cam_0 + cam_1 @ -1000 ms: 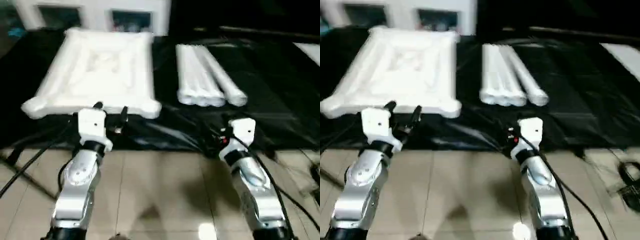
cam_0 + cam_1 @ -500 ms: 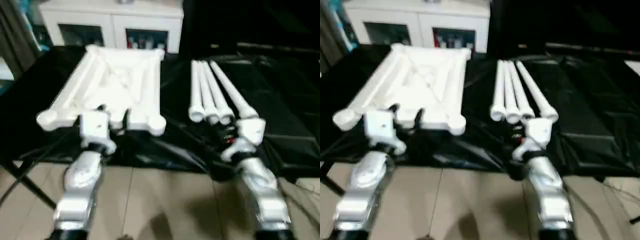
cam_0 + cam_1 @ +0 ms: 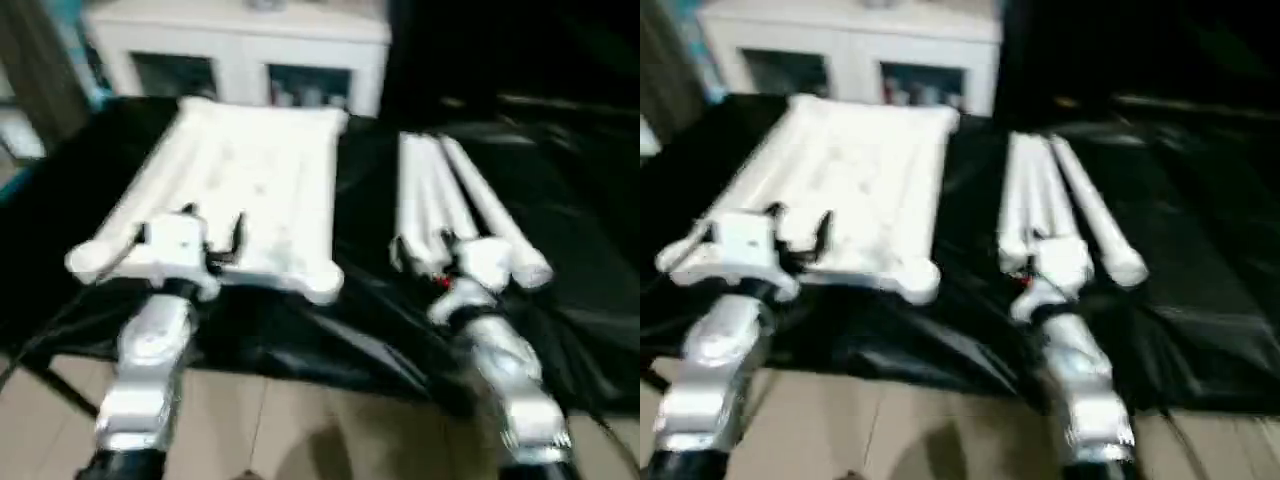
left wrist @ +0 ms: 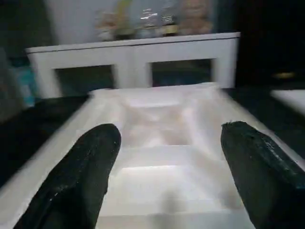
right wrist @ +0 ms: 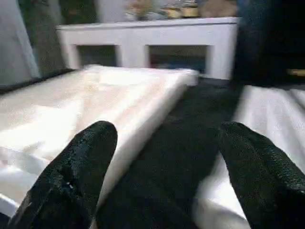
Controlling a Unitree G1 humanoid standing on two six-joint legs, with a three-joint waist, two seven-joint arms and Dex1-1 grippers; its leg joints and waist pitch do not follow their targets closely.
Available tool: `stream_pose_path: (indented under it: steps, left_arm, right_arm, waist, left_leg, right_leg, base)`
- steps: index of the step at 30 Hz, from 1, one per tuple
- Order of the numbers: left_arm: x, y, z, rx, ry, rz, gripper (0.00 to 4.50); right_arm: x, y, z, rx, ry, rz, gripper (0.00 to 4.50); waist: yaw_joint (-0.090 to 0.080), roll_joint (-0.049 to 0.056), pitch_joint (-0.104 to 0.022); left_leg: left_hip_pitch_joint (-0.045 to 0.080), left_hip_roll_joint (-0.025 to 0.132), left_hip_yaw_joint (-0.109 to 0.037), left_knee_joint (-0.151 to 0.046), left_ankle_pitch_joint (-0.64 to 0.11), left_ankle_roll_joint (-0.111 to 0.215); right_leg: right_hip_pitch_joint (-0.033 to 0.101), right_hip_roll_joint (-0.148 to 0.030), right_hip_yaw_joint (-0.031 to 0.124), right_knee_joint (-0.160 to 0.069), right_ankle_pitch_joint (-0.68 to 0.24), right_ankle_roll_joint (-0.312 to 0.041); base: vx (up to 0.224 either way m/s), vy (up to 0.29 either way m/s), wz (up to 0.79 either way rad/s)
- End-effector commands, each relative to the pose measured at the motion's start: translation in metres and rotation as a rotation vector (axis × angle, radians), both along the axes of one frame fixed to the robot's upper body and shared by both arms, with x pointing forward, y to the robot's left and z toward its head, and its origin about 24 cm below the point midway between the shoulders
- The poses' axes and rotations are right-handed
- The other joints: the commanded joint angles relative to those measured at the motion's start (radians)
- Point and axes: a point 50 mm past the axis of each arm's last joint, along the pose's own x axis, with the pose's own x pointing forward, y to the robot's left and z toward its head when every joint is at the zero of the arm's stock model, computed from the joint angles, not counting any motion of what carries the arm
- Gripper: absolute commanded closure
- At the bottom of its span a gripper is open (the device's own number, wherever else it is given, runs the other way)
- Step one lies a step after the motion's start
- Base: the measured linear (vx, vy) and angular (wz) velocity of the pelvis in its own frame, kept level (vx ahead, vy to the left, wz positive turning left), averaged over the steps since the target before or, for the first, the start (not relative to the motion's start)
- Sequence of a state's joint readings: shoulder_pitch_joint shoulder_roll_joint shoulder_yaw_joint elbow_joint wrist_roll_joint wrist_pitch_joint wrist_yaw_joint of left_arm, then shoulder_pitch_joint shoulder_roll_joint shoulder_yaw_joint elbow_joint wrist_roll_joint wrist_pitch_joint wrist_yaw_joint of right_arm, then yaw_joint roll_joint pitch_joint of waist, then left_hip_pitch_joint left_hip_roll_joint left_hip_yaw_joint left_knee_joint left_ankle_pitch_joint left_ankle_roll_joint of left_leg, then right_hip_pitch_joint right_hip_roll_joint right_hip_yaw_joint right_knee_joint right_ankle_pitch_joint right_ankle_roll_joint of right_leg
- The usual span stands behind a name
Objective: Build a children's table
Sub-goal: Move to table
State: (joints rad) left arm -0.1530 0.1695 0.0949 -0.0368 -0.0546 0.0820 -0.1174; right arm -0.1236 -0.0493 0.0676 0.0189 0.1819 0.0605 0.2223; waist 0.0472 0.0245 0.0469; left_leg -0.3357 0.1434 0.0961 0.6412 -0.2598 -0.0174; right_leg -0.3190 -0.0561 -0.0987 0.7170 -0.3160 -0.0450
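White legs (image 3: 455, 205) lie beside the upturned tabletop (image 3: 250, 190); both grippers, left (image 4: 167, 157) and right (image 5: 162, 157), gape empty, so the right should straddle one leg squarely.

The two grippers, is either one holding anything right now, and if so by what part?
Nothing is held. The left gripper is open in front of the tabletop; the right gripper is open near the legs.
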Motion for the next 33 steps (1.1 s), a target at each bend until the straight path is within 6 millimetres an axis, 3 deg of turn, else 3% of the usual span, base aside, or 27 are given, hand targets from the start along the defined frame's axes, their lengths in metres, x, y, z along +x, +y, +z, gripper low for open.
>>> stream_pose_path:
  steps: [1, 2, 4, 5, 6, 7, 8, 9, 10, 11, 12, 13, 15, 16, 17, 18, 19, 20, 22, 23, 24, 25, 26, 27, 28, 30, 33]
  left_arm:
    - [0.002, -0.012, 0.001, -0.017, -0.005, -0.055, 0.62]
    - [0.002, -0.013, 0.001, -0.016, -0.003, -0.060, 0.62]
    - [0.003, -0.015, 0.000, -0.016, 0.006, -0.079, 0.62]
    - [0.003, -0.016, -0.001, -0.017, 0.009, -0.085, 0.62]
    - [0.003, -0.017, -0.002, -0.016, 0.012, -0.092, 0.62]
    - [0.003, -0.018, -0.002, -0.020, 0.014, -0.100, 0.62]
    - [0.003, -0.019, -0.003, -0.024, 0.018, -0.107, 0.62]
    - [0.003, -0.021, -0.003, -0.026, 0.019, -0.115, 0.62]
    - [0.003, -0.021, -0.003, -0.027, 0.019, -0.117, 0.62]
    - [0.003, -0.022, -0.004, -0.027, 0.020, -0.121, 0.62]
    - [0.003, -0.024, -0.004, -0.023, 0.022, -0.134, 0.62]
    - [0.004, -0.024, -0.004, -0.022, 0.022, -0.137, 0.62]
    - [0.004, -0.024, -0.003, -0.021, 0.021, -0.138, 0.62]
    - [0.004, -0.024, -0.003, -0.021, 0.022, -0.138, 0.62]
    - [0.004, -0.024, -0.003, -0.020, 0.022, -0.135, 0.62]
    - [0.003, -0.022, -0.004, -0.016, 0.025, -0.127, 0.62]
    - [0.003, -0.020, -0.004, -0.017, 0.027, -0.121, 0.62]
    - [0.003, -0.018, -0.004, -0.016, 0.028, -0.111, 0.62]
    - [0.001, -0.014, -0.004, -0.034, 0.032, -0.117, 0.62]
    - [-0.001, -0.011, -0.002, -0.029, 0.031, -0.138, 0.62]
    - [-0.001, -0.010, -0.002, -0.028, 0.031, -0.142, 0.62]
    - [-0.003, -0.008, -0.001, -0.013, 0.032, -0.189, 0.62]
    - [-0.003, -0.007, -0.001, -0.008, 0.034, -0.208, 0.62]
    - [-0.005, -0.006, 0.000, 0.008, 0.041, -0.263, 0.62]
    - [-0.006, -0.006, 0.001, 0.027, 0.047, -0.307, 0.62]
    - [-0.010, -0.006, 0.003, 0.078, 0.068, -0.457, 0.62]
    - [-0.014, -0.007, 0.005, 0.118, 0.103, -0.604, 0.62]
  right_arm:
    - [0.000, -0.014, 0.000, -0.017, 0.002, -0.046, 0.75]
    - [0.001, -0.014, 0.000, -0.017, 0.002, -0.047, 0.75]
    - [0.000, -0.015, 0.001, -0.020, -0.004, -0.056, 0.75]
    - [0.000, -0.015, 0.001, -0.023, -0.004, -0.058, 0.75]
    - [0.000, -0.016, 0.001, -0.017, 0.001, -0.063, 0.75]
    - [-0.001, -0.016, 0.001, -0.013, 0.001, -0.066, 0.75]
    - [-0.001, -0.017, 0.001, -0.008, 0.001, -0.067, 0.75]
    - [-0.002, -0.018, 0.000, -0.011, 0.002, -0.069, 0.75]
    - [-0.002, -0.018, 0.000, -0.012, 0.001, -0.069, 0.75]
    - [-0.003, -0.019, 0.000, -0.014, 0.001, -0.069, 0.75]
    - [-0.003, -0.020, 0.000, -0.019, 0.002, -0.074, 0.75]
    - [-0.002, -0.021, 0.000, -0.020, 0.001, -0.074, 0.75]
    - [-0.001, -0.020, 0.003, -0.032, -0.009, -0.059, 0.75]
    - [-0.001, -0.020, 0.004, -0.034, -0.013, -0.051, 0.75]
    - [0.000, -0.019, 0.005, -0.036, -0.016, -0.042, 0.75]
    - [0.000, -0.018, 0.007, -0.042, -0.023, -0.014, 0.75]
    - [-0.001, -0.016, 0.009, -0.050, -0.031, 0.020, 0.75]
    - [-0.001, -0.014, 0.010, -0.056, -0.033, 0.053, 0.75]
    - [-0.003, -0.010, 0.013, -0.063, -0.038, 0.120, 0.75]
    - [-0.004, -0.007, 0.015, -0.065, -0.032, 0.181, 0.75]
    - [-0.004, -0.007, 0.015, -0.066, -0.031, 0.192, 0.75]
    - [-0.007, -0.004, 0.018, -0.068, -0.037, 0.272, 0.75]
    - [-0.007, -0.003, 0.020, -0.074, -0.047, 0.300, 0.75]
    - [-0.008, -0.002, 0.021, -0.091, -0.037, 0.342, 0.75]
    - [-0.008, -0.002, 0.022, -0.109, -0.033, 0.376, 0.75]
    - [-0.009, -0.002, 0.026, -0.144, -0.019, 0.484, 0.75]
    - [-0.008, -0.004, 0.033, -0.189, -0.030, 0.559, 0.75]
  waist:
    - [-0.036, 0.019, -0.057]
    - [-0.031, 0.014, -0.053]
    - [-0.031, -0.035, -0.052]
    - [0.015, -0.099, -0.041]
    - [0.032, -0.076, -0.061]
    - [0.038, -0.054, -0.060]
    - [0.060, -0.058, -0.042]
    - [0.074, -0.037, -0.030]
    - [0.074, -0.026, -0.024]
    - [0.059, 0.015, -0.027]
    - [-0.003, 0.031, -0.052]
    - [-0.006, 0.018, -0.070]
    - [-0.024, 0.009, -0.069]
    - [-0.035, -0.001, -0.075]
    - [-0.046, -0.020, -0.077]
    - [-0.035, -0.081, -0.092]
    - [-0.003, -0.091, -0.077]
    - [0.016, -0.087, -0.083]
    - [0.020, -0.071, -0.076]
    - [0.030, -0.062, -0.072]
    - [0.030, -0.017, -0.068]
    - [0.025, 0.009, -0.073]
    - [0.003, 0.014, -0.089]
    - [0.018, 0.011, -0.085]
    - [0.021, 0.002, -0.078]
    - [0.053, -0.033, -0.060]
    - [0.056, -0.042, -0.037]
  left_leg:
    - [0.134, 0.166, -0.111, -0.121, -0.117, 0.357]
    - [0.122, 0.138, -0.080, -0.126, -0.062, 0.401]
    - [0.065, 0.046, -0.002, -0.107, -0.145, 0.316]
    - [0.003, -0.056, 0.051, 0.020, -0.220, 0.208]
    - [-0.039, -0.037, 0.010, 0.087, -0.095, 0.136]
    - [-0.006, -0.055, 0.023, 0.084, -0.089, 0.053]
    - [-0.042, -0.051, 0.001, 0.085, -0.079, -0.015]
    - [-0.033, -0.035, -0.014, 0.073, -0.078, -0.074]
    - [-0.021, -0.028, -0.016, 0.042, -0.086, -0.097]
    - [0.048, 0.006, -0.016, -0.076, -0.096, -0.134]
    - [0.130, 0.122, -0.141, -0.166, -0.165, 0.017]
    - [0.187, 0.148, -0.165, -0.149, -0.163, 0.129]
    - [0.164, 0.114, -0.129, -0.121, 0.016, 0.385]
    - [0.172, 0.098, -0.122, -0.109, 0.090, 0.422]
    - [0.148, 0.026, -0.069, -0.082, 0.172, 0.404]
    - [0.050, -0.085, 0.004, -0.026, 0.094, 0.322]
    - [0.004, -0.096, 0.014, 0.021, -0.009, 0.269]
    - [-0.055, -0.068, -0.011, 0.110, -0.051, 0.149]
    - [-0.096, -0.026, -0.039, 0.114, 0.081, 0.007]
    - [-0.090, -0.004, -0.046, 0.052, 0.220, -0.013]
    - [-0.071, 0.021, -0.041, -0.055, 0.393, 0.008]
    - [-0.053, 0.038, -0.047, -0.074, 0.457, 0.025]
    - [-0.004, 0.105, -0.087, -0.035, 0.626, 0.093]
    - [0.010, 0.121, -0.092, -0.032, 0.671, 0.145]
    - [-0.006, 0.107, -0.075, -0.037, 0.607, 0.145]
    - [-0.040, 0.056, -0.010, -0.071, 0.132, 0.062]
    - [-0.006, 0.074, 0.024, -0.114, -0.236, -0.016]
  right_leg:
    - [-0.121, -0.028, 0.029, 0.014, -0.005, 0.054]
    - [-0.134, -0.030, 0.035, 0.012, 0.052, 0.075]
    - [-0.072, -0.068, 0.086, -0.114, 0.155, 0.014]
    - [0.011, -0.120, 0.193, -0.230, -0.294, 0.042]
    - [0.081, -0.195, 0.243, -0.232, -0.518, -0.057]
    - [0.056, -0.121, 0.292, -0.233, -0.550, -0.113]
    - [0.098, -0.097, 0.329, -0.219, -0.433, -0.222]
    - [0.084, -0.054, 0.352, -0.222, -0.302, -0.259]
    - [0.067, -0.013, 0.345, -0.223, -0.278, -0.237]
    - [0.014, 0.077, 0.276, -0.199, -0.259, -0.097]
    - [-0.089, 0.041, 0.134, -0.031, -0.147, -0.030]
    - [-0.133, 0.015, 0.100, 0.007, -0.110, -0.012]
    - [-0.178, -0.022, 0.051, 0.029, 0.057, 0.075]
    - [-0.185, -0.029, 0.053, 0.013, 0.085, 0.076]
    - [-0.160, -0.038, 0.059, -0.060, 0.181, 0.027]
    - [-0.013, -0.072, 0.129, -0.116, 0.235, -0.037]
    - [0.035, -0.136, 0.185, -0.181, 0.100, -0.155]
    - [0.098, -0.218, 0.260, -0.187, 0.151, -0.344]
    - [0.098, -0.195, 0.224, -0.143, 0.554, -0.434]
    - [0.068, -0.158, 0.174, -0.123, 0.808, -0.398]
    - [0.030, -0.077, 0.103, -0.088, 0.806, -0.282]
    - [0.019, -0.037, 0.073, -0.080, 0.700, -0.204]
    - [-0.039, -0.013, 0.065, -0.043, 0.462, -0.105]
    - [-0.061, -0.050, 0.095, -0.075, 0.319, -0.061]
    - [-0.052, -0.062, 0.102, -0.095, 0.298, -0.064]
    - [-0.009, -0.086, 0.116, -0.140, 0.179, -0.121]
    - [-0.027, -0.091, 0.119, -0.179, -0.225, -0.124]
  base:
    - [0.184, 0.026, 0.08]
    - [0.168, -0.002, 0.08]
    - [0.142, -0.038, -0.02]
    - [0.110, -0.109, 0.07]
    - [0.124, -0.115, 0.07]
    - [0.124, -0.115, 0.07]
    - [0.163, -0.063, -0.30]
    - [0.156, -0.029, -0.45]
    - [0.156, -0.029, -0.45]
    - [0.139, 0.056, -0.47]
    - [0.148, 0.065, -0.32]
    - [0.148, 0.065, -0.32]
    - [0.163, 0.019, 0.02]
    - [0.164, 0.013, 0.06]
    - [0.165, -0.027, 0.01]
    - [0.167, -0.040, 0.08]
    - [0.167, -0.040, 0.08]
    - [0.182, -0.030, 0.20]
    - [0.160, -0.042, 0.10]
    - [0.064, -0.047, 0.01]
    - [-0.083, -0.040, -0.03]
    - [-0.083, -0.040, -0.03]
    - [-0.072, -0.031, -0.10]
    - [0.000, 0.000, 0.00]
    - [0.000, 0.000, 0.00]
    - [-0.031, -0.003, 0.03]
    - [-0.067, -0.028, 0.10]
